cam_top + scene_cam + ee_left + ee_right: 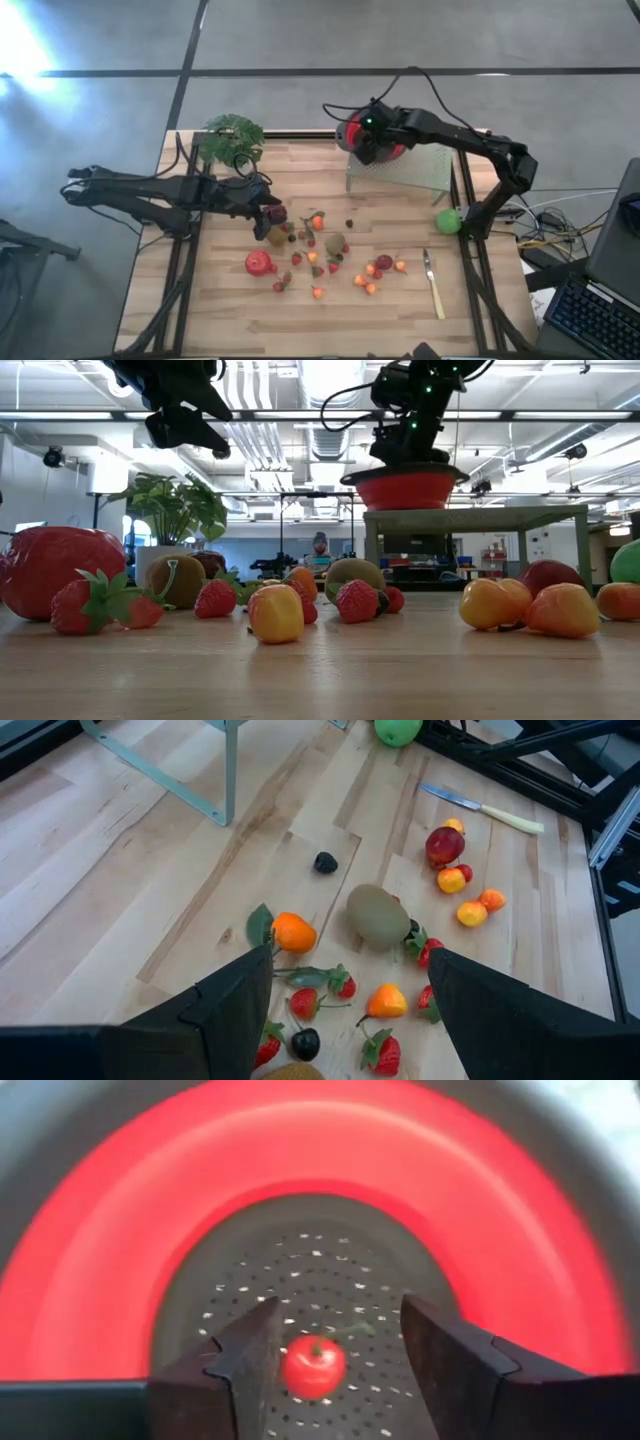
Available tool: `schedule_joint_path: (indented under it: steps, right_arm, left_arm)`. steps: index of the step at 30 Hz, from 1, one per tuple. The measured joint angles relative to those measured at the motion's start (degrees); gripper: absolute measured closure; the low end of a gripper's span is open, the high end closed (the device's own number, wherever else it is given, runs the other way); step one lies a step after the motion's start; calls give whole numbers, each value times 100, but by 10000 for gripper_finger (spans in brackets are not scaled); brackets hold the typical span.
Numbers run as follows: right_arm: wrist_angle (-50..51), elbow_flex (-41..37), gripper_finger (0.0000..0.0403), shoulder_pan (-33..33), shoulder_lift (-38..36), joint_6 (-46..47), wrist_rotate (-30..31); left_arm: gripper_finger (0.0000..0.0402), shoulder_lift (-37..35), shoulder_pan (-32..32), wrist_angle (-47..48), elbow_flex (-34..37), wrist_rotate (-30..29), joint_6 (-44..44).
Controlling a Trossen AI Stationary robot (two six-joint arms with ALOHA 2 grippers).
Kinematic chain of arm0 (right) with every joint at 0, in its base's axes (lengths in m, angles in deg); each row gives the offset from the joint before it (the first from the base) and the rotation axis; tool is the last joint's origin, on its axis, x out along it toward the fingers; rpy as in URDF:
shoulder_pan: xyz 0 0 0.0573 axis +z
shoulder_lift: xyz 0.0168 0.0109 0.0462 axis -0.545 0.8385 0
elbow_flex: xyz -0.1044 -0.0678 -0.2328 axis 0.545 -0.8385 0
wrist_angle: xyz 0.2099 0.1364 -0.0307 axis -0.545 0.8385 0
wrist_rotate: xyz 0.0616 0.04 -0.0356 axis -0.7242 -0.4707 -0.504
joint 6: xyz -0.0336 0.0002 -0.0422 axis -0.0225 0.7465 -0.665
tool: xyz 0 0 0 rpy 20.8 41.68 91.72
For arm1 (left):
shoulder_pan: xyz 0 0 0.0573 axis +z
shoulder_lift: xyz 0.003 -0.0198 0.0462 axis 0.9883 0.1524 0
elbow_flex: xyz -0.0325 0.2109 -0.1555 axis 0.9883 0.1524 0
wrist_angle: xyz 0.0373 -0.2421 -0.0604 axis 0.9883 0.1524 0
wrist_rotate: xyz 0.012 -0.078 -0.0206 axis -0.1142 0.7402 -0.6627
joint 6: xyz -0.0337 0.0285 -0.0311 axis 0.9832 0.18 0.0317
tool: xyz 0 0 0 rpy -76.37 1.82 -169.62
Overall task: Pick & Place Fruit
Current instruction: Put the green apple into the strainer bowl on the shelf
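Note:
Small toy fruits [320,250] lie scattered on the wooden table: strawberries, orange pieces, a brown kiwi [378,913] and a large red fruit [259,263]. My left gripper [350,960] hovers open above the pile's left part, over an orange fruit [293,932] and strawberries. My right gripper [338,1315] is open over a red perforated bowl [405,488] that stands on a pale raised stand [470,515]. A small red fruit [313,1365] shows inside the bowl between the fingers, touching neither.
A pale-handled knife [433,285] lies near the table's right side, with a green apple-like ball [448,220] at the right edge. A leafy potted plant [232,135] stands at the far left corner. Black frame rails run along both table sides.

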Motion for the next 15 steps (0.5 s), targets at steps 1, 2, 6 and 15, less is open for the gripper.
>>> schedule_joint_path:
  steps: [1, 2, 6, 15]
  right_arm:
    - [28, 33, 196, 0, -43, -44, 2]
    - [36, 76, 194, 0, -106, -63, 0]
    - [57, 231, 196, 22, -439, -66, -20]
    - [1326, 419, 228, 278, -1317, 142, -76]
  left_arm:
    - [128, 0, -1, -1, 0, -1, 0]
    - [128, 0, -2, -2, 0, 0, 0]
    - [128, 0, -2, 1, 0, 2, 0]
    - [128, 0, 0, -2, 0, -1, 0]
